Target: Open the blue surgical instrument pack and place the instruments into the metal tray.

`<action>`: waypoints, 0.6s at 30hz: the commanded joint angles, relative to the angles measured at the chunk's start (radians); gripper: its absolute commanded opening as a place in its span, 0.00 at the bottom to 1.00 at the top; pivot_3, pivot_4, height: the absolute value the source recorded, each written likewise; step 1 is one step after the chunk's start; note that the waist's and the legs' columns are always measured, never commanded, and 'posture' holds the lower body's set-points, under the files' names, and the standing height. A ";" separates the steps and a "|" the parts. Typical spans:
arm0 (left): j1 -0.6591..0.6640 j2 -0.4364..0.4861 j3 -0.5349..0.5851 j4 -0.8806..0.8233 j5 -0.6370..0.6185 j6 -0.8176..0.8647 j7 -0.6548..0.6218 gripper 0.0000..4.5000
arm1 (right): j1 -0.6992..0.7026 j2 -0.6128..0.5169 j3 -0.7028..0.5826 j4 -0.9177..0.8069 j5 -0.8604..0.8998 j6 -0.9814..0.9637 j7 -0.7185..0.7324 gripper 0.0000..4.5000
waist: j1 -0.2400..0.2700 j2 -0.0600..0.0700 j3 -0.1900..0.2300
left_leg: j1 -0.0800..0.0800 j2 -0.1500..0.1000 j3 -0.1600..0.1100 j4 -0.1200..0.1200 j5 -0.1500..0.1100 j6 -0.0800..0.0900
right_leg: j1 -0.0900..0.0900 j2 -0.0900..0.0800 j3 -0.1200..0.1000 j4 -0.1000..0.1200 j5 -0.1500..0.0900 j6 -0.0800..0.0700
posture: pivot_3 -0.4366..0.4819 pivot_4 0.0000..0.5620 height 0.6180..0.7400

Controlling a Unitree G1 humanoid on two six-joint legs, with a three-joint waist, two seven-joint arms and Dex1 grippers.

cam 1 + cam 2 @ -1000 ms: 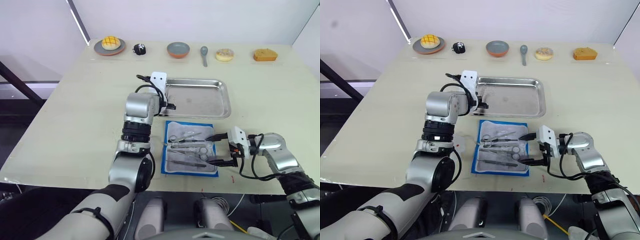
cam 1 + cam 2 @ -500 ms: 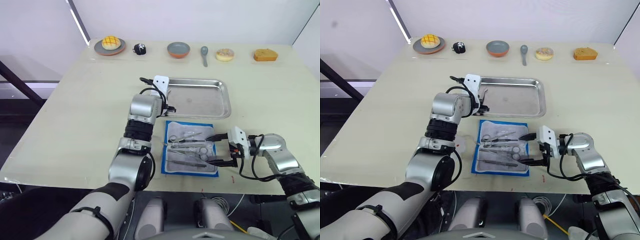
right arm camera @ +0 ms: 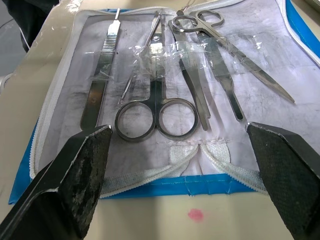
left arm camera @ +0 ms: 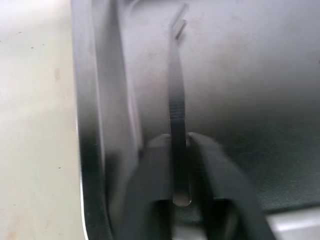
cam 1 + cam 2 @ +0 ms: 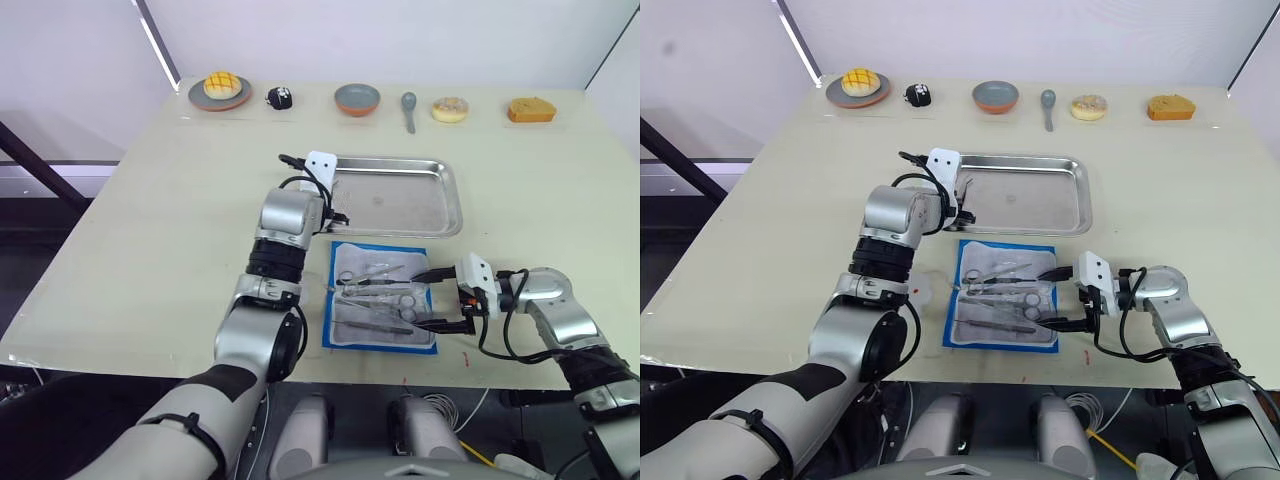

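The left claw (image 4: 180,175) pinched tweezers (image 4: 176,100) lengthwise over the tray's (image 5: 440,215) left edge, tips pointing away. The right claw (image 5: 432,298) gaped wide beside the open pack (image 5: 345,335) near the bench's front edge.

The surgical instrument pack (image 5: 379,298) is blue at its border, whitish and clear inside; the scissors (image 3: 156,107) and the other instruments (image 3: 210,75) are silvery; the metal tray (image 5: 399,196) is silver; the tweezers (image 4: 176,95) are dull grey metal with a ribbed band; the table (image 5: 150,230) is pale cream, with a small pink spot (image 3: 195,215).
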 commanded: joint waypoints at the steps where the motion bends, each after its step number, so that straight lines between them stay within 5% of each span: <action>1: -0.018 0.000 0.001 -0.035 -0.003 -0.001 0.011 0.43 | 0.034 -0.016 0.025 0.048 -0.038 0.040 0.000 1.00 | 0.000 0.000 0.000 | 0.000 0.000 0.000 0.000 0.000 0.000 | 0.000 0.000 0.000 0.000 0.000 0.000 | 0.48 0.27 1.00; 3: -0.017 -0.005 0.011 -0.053 -0.009 0.013 0.016 0.60 | 0.031 -0.016 0.025 0.049 -0.039 0.041 0.001 1.00 | 0.000 0.000 0.000 | 0.000 0.000 0.000 0.000 0.000 0.000 | 0.000 0.000 0.000 0.000 0.000 0.000 | 0.48 0.27 1.00; 12: 0.052 0.033 -0.003 -0.336 -0.119 0.104 -0.120 0.60 | 0.029 -0.018 0.022 0.050 -0.039 0.038 0.003 1.00 | -0.001 0.000 0.000 | 0.000 0.000 0.000 0.000 0.000 0.000 | 0.000 0.000 0.000 0.000 0.000 0.000 | 0.48 0.27 1.00; 18: 0.252 0.184 -0.123 -0.621 -0.192 -0.175 -0.384 0.60 | 0.026 -0.017 0.015 0.050 -0.034 0.040 0.001 1.00 | -0.001 0.000 0.000 | 0.000 0.001 0.000 -0.002 0.001 -0.002 | 0.000 0.000 0.001 -0.001 0.000 -0.001 | 0.48 0.27 1.00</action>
